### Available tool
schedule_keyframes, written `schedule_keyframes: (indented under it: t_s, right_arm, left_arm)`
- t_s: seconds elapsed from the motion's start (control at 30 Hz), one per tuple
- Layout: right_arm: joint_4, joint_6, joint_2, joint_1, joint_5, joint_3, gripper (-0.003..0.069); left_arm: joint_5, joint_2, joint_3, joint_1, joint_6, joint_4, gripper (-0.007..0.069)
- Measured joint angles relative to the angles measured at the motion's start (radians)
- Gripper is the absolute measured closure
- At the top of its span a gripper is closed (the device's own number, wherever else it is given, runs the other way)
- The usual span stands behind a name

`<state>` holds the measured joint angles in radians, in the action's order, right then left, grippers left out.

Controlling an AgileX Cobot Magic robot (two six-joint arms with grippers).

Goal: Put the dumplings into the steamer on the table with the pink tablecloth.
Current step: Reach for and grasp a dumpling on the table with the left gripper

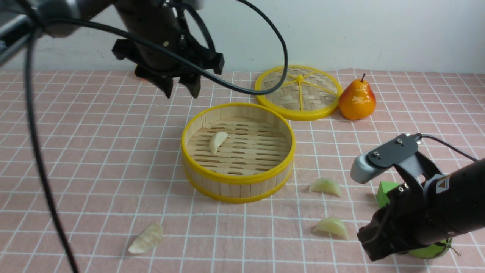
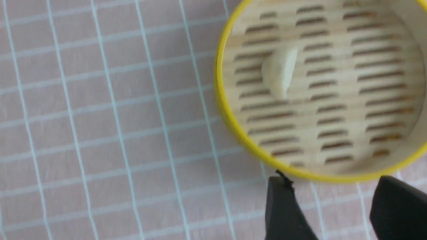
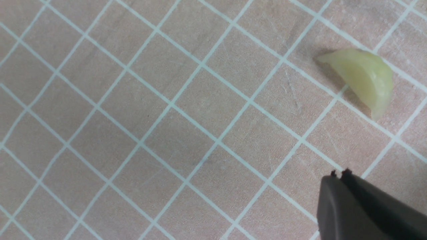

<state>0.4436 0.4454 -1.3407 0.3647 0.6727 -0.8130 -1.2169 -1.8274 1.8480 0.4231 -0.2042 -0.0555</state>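
Nearest me, one cream dumpling [image 1: 146,238] is lying on the pink tablecloth [image 1: 94,170], left of centre; on my right, the right gripper [image 3: 339,174] is sitting low with its jaws pressed together, holding nothing, near the nearer green dumpling [image 1: 332,227] and the farther green dumpling [image 1: 326,186]; beyond them, the steamer [image 1: 238,178] is holding a second cream dumpling [image 1: 218,141]; farther back, the left gripper [image 1: 181,88] is hovering with jaws apart and empty. Risks, as I am judging them: a glossy crescent pinched at its tapered tip may squirt free; the left arm's slack cable [image 1: 286,57] may catch the steamer rim and drag it.
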Motion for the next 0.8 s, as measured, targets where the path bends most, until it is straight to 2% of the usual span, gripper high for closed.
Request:
schedule_keyframes:
  t_s: [0.1,0.23,0.33,0.57,0.7,0.8]
  right_arm:
    - [0.01,0.0,0.0,0.0,0.012,0.0,0.0647]
    - [0.016,0.001,0.0,0.0,0.026,0.0,0.0645]
    - [0.019,0.001,0.0,0.0,0.026,0.0,0.0645]
    - [0.042,0.009,0.0,0.0,0.025,0.0,0.0645]
    - [0.051,0.017,0.0,0.0,0.026,0.0,0.0645]
    - [0.052,0.018,0.0,0.0,0.026,0.0,0.0645]
  left_arm:
    - [0.006,0.088,-0.269,-0.001,0.004,0.019,0.0314]
    - [0.163,0.133,-0.58,0.001,0.021,0.018,0.031]
    - [0.27,0.136,-0.695,0.001,0.022,-0.002,0.0286]
    - [0.512,0.114,-0.788,0.001,0.022,-0.017,0.0197]
    - [0.54,0.078,-0.789,0.001,0.022,-0.018,0.0151]
    - [0.537,0.036,-0.789,0.001,0.022,-0.023,0.0144]
